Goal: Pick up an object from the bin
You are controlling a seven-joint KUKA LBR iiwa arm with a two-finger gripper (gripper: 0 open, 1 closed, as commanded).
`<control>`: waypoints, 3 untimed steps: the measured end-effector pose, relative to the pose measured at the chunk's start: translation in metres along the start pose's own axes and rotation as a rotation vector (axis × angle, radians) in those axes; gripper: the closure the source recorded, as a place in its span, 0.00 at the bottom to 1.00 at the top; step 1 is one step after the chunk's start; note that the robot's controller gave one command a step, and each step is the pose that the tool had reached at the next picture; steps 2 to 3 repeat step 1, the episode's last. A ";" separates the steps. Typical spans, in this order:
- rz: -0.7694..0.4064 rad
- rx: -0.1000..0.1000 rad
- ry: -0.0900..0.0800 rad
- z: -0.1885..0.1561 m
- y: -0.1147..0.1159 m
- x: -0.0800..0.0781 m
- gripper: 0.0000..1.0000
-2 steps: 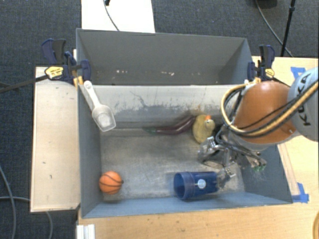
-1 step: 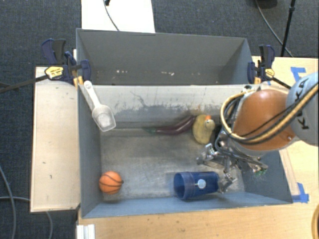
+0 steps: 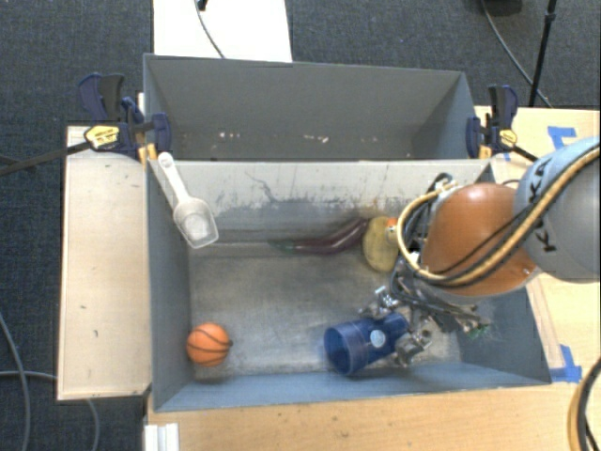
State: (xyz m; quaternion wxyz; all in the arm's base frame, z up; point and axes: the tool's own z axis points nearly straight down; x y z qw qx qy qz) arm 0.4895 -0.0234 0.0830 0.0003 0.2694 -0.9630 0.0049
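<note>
A blue cup [image 3: 355, 346] lies on its side near the bin's front wall, right of centre, its open mouth facing left. My gripper [image 3: 411, 325] is down at the cup's right end, touching or nearly touching its base. A yellowish rounded fruit [image 3: 378, 242] lies just behind the gripper, partly hidden by the arm's orange cover. A dark purple, eggplant-like thing [image 3: 324, 241] lies along the back wall to the left of the fruit.
An orange ball sits in the front left corner [image 3: 208, 343]. A white plastic scoop [image 3: 186, 205] leans in the back left corner. A small green bit [image 3: 475, 329] shows under the arm at the right. The arm's orange cover and cables fill the bin's right side.
</note>
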 end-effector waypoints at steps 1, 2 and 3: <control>0.000 0.000 0.000 0.000 0.000 0.000 1.00; 0.000 0.000 0.000 0.000 0.000 0.000 1.00; 0.000 0.000 0.000 0.000 0.000 0.000 1.00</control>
